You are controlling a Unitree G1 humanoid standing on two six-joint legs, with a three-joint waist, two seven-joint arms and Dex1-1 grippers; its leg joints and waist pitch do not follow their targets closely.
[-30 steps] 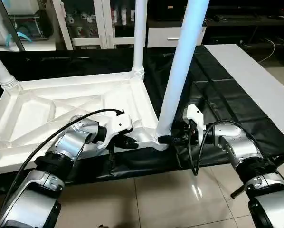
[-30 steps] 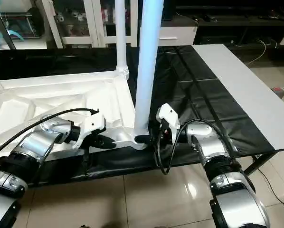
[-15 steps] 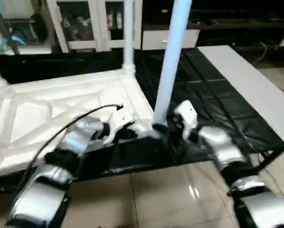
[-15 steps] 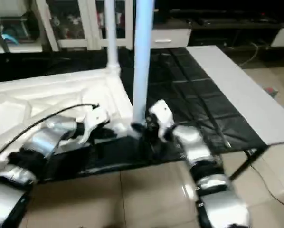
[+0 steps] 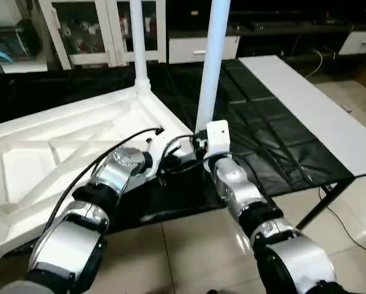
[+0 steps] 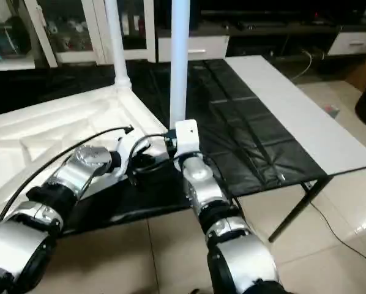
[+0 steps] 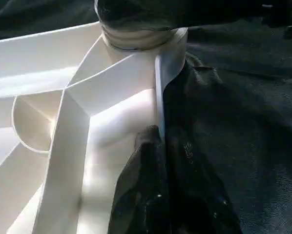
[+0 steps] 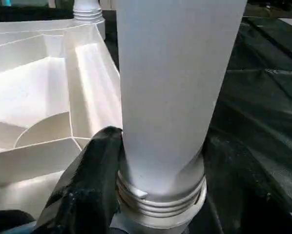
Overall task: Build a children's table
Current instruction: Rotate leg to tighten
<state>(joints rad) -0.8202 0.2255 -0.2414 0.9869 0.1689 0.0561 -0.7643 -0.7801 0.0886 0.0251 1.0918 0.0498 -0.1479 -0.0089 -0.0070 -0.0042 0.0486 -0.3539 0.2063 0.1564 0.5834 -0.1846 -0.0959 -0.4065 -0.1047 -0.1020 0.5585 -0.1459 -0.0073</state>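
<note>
On the black-draped work table [image 5: 275,141] the children's table top [image 5: 54,153] lies upside down, ribbed underside up, its near right corner close to the table's front edge. Three white tubular legs already stand upright in corner sockets: one at the far left corner, the far leg [image 5: 138,43] at the far right corner and the near leg [image 5: 213,61] at the near right corner, where both arms are working. Judging by this, at least three of the four legs look fitted; the socket at the near left lies past the frame edge or is too pale to read, so whether a leg stands there I cannot tell.

The left gripper [image 7: 153,161] is pressed together, and its black fingertips rest on the thin rim wall of the top just beside the near corner socket, apparently steadying the top; whether they pinch the rim or only lean on it is unclear. The right gripper [image 8: 151,161] stands part spread around the foot of the near leg, one black finger [image 8: 94,175] lying against the ribbed collar where the leg enters its socket [image 8: 160,214]. That leg may yet need pressing home.

No brand, label or readable writing shows on the top, the legs or the grippers.
</note>
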